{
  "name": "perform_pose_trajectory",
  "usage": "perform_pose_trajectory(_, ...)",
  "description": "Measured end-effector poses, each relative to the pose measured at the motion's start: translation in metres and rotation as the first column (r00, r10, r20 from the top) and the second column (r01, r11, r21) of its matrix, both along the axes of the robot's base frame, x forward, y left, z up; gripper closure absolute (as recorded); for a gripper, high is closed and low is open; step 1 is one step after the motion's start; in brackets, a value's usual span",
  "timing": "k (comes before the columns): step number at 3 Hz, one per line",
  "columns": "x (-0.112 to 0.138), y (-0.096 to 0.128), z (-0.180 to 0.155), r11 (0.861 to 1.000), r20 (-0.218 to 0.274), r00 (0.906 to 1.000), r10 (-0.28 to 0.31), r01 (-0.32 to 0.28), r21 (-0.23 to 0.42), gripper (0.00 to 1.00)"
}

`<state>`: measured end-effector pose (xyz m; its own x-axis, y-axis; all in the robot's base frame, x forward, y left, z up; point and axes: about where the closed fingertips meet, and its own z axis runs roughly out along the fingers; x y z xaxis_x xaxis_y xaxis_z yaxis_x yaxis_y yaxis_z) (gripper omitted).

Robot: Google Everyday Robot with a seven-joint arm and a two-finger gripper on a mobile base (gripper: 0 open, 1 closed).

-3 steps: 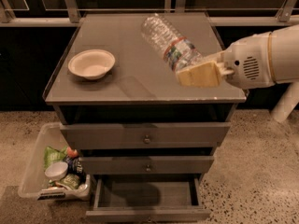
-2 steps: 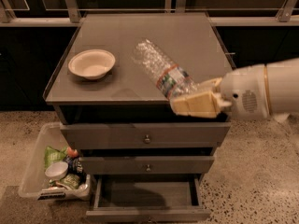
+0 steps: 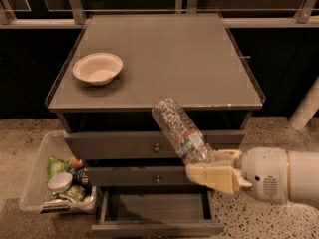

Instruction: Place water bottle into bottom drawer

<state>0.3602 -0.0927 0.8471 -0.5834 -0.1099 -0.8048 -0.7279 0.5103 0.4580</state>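
Water bottle [image 3: 180, 129] held in the air in front of the cabinet [image 3: 70, 146], above the open bottom drawer [image 3: 157, 210].

The gripper [image 3: 205, 164] reaches in from the right at the level of the middle drawer, and its cream fingers [image 3: 218, 178] are clamped on the cap end of the water bottle. The bottle is tilted, with its base up and to the left in front of the worktop [image 3: 199, 68] edge, and its label band just above the fingers. It crosses the fronts of the upper 2 drawers, both closed. The bottom drawer is pulled out and the inside of its grey box shows. A cream bowl [image 3: 97, 67] sits on the left of the worktop, well apart from the bottle. On the speckled floor [image 3: 15, 148] left of the cabinet stands a clear bin [image 3: 35, 188] holding packets and containers.
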Motion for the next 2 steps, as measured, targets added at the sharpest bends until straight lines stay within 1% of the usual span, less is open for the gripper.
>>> perform_pose_trajectory(1, -0.0063, 0.002, -0.008, 1.0, -0.019, 0.9998, 0.003, -0.003, 0.0, 1.0)
perform_pose_trajectory(2, -0.0072, 0.0051, -0.007, 1.0, -0.015, 0.9998, 0.015, -0.015, 0.004, 1.0)
